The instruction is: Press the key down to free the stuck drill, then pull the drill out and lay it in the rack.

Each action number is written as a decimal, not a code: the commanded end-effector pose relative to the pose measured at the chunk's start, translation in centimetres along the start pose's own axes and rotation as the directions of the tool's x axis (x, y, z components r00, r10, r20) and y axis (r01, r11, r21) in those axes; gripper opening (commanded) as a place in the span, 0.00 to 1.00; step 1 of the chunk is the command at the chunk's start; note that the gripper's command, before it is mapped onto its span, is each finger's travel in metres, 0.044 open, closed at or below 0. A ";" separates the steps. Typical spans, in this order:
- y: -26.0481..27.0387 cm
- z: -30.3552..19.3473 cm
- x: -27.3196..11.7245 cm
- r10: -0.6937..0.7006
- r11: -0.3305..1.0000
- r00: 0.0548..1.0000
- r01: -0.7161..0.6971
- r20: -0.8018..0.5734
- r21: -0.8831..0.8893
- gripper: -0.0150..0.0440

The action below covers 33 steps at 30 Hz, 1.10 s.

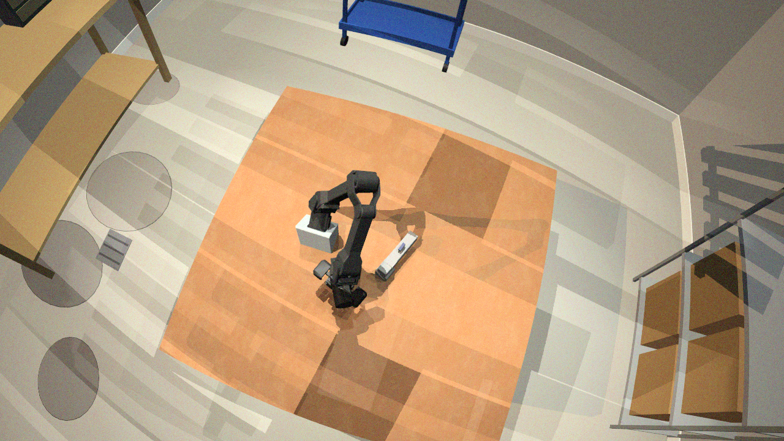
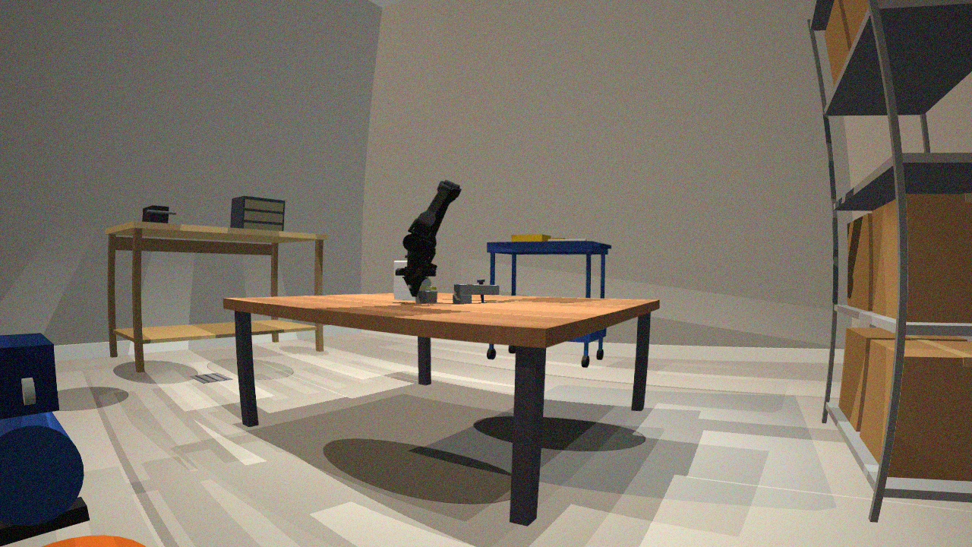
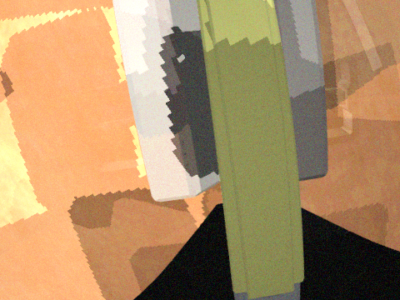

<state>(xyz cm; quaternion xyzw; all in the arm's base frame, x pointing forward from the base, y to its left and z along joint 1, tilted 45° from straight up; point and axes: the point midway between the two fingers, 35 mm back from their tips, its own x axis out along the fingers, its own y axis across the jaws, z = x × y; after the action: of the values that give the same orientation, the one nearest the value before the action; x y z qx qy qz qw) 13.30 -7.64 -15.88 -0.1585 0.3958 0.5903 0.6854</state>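
Observation:
My gripper (image 2: 414, 292) (image 3: 247, 213) is shut on the drill, a long yellow-green bar (image 3: 258, 146), low at the rack. The rack, a small grey block (image 2: 427, 297) (image 3: 310, 129) with a groove, lies under the drill. In the wrist view the drill runs along the rack, covering part of the groove, with rack walls showing on both sides; whether they touch I cannot tell. In the top view the arm hides the rack and drill. The grey fixture (image 1: 392, 260) (image 2: 465, 290) stands beside them, with the small key (image 1: 402, 247) (image 2: 481, 281) on top.
The wooden table (image 1: 465, 307) (image 2: 557, 324) carries everything. The arm's white base block (image 1: 318, 237) stands behind the gripper. The fixture is the near obstacle, right of the gripper in the top and exterior views. A blue cart (image 1: 400, 24) (image 2: 547, 247) stands away from the table.

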 end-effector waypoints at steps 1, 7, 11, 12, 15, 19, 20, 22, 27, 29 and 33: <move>0.1 0.1 0.6 0.000 1.000 1.000 0.000 0.009 0.006 0.25; 0.1 0.1 1.3 0.000 1.000 1.000 0.000 0.009 0.005 0.25; 0.1 0.2 1.7 0.000 1.000 1.000 -0.001 0.010 0.005 0.25; 0.1 0.2 1.8 0.000 1.000 1.000 -0.001 0.010 0.005 0.25; 0.2 0.2 1.9 0.001 1.000 1.000 -0.001 0.010 0.005 0.25; 0.2 0.3 2.0 0.001 1.000 1.000 -0.001 0.010 0.005 0.25; 0.2 0.3 2.0 0.001 1.000 1.000 -0.001 0.010 0.005 0.25; 0.3 0.3 2.0 0.001 1.000 1.000 -0.001 0.010 0.005 0.25; 0.3 0.4 2.1 0.001 1.000 1.000 -0.001 0.010 0.005 0.25; 0.3 0.4 2.1 0.001 1.000 1.000 -0.001 0.010 0.005 0.25; 0.3 0.4 2.1 0.001 1.000 1.000 -0.001 0.010 0.005 0.25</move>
<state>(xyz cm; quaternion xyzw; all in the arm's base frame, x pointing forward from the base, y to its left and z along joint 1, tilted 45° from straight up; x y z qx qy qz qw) 13.23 -6.64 -16.97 -0.1610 0.3993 0.5858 0.6866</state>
